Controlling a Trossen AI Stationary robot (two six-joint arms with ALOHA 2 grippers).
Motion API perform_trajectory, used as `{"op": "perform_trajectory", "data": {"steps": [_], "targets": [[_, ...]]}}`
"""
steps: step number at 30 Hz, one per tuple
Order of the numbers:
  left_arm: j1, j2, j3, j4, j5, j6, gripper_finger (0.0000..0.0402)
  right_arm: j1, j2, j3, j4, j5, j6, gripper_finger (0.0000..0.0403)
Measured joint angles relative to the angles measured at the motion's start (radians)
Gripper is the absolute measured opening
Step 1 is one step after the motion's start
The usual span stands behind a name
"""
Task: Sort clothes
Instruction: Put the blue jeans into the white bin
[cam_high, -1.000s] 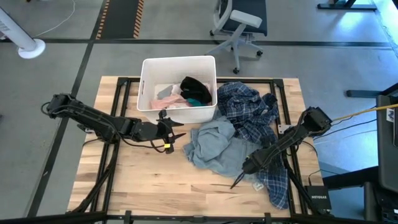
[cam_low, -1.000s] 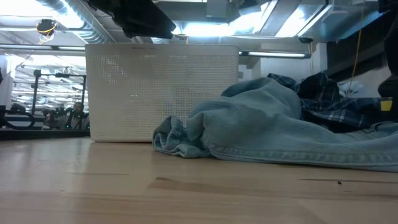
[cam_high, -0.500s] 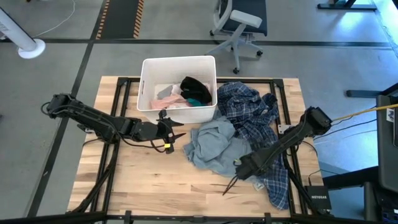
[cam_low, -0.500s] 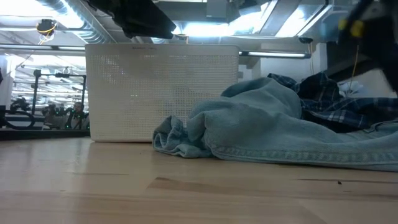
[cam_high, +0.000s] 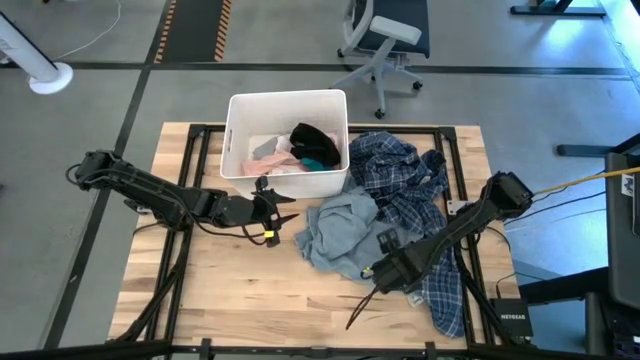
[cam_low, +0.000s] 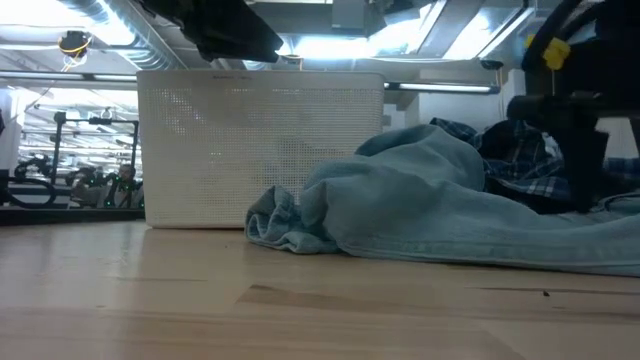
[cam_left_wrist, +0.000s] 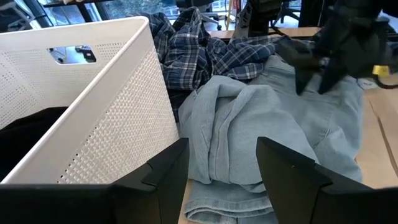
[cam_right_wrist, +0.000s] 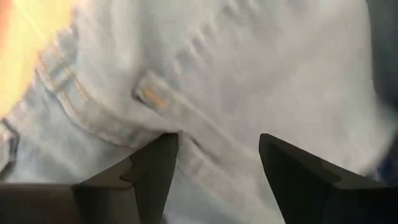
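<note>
My right end effector (cam_high: 372, 273) is hanging partly open, empty, fingertips right at the grey-blue top (cam_high: 338, 232) heaped mid-desk beside the plaid shirt (cam_high: 405, 185). My left end effector (cam_high: 283, 216) is waiting open, holding nothing, near the white bin (cam_high: 235, 135), which is carrying pink (cam_high: 285, 165), teal and black pieces.

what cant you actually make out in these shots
- The white bin: the garments inside overlap; the low view shows only its outer wall.
- The plaid shirt: partly beneath the grey-blue top and the right arm.
- Right end effector: its wrist view is filled by pale denim, so whether the open fingers touch the cloth cannot be told.
- Left end effector: open beside the bin, nothing between its fingers.
</note>
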Motion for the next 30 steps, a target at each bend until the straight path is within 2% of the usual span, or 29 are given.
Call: {"op": "perform_trajectory", "data": {"steps": [3, 6, 11, 14, 17, 19, 23, 28, 30], "targets": [[0.000, 0.000, 0.000, 0.000, 0.000, 0.000, 0.0182, 0.000, 0.000, -0.035, 0.163, 0.028, -0.050, 0.0248], [0.000, 0.000, 0.000, 0.000, 0.000, 0.000, 0.0182, 0.001, 0.000, -0.065, 0.363, 0.113, -0.125, 0.0248], [0.000, 0.000, 0.000, 0.002, 0.000, 0.000, 0.0182, -0.007, 0.012, -0.111, 0.721, 0.238, -0.369, 0.0248], [0.000, 0.000, 0.000, 0.002, 0.000, 0.000, 0.0182, -0.023, 0.036, -0.112, 0.855, 0.308, -0.503, 0.0248], [0.000, 0.000, 0.000, 0.003, 0.000, 0.000, 0.0182, -0.044, 0.043, -0.112, 0.934, 0.325, -0.565, 0.0248], [0.000, 0.000, 0.000, 0.003, 0.000, 0.000, 0.0182, -0.055, 0.036, -0.096, 0.914, 0.324, -0.567, 0.0248], [-0.001, 0.000, 0.000, 0.000, 0.000, 0.000, 0.0182, -0.043, -0.030, -0.017, 0.717, 0.284, -0.561, 0.0248], [-0.001, 0.000, 0.000, -0.004, 0.002, -0.003, 0.0182, 0.021, -0.104, 0.097, 0.401, 0.227, -0.405, 0.0248], [-0.001, 0.000, 0.000, -0.006, 0.038, -0.016, 0.0182, 0.059, -0.114, 0.117, 0.319, 0.219, -0.324, 0.0248]]}}
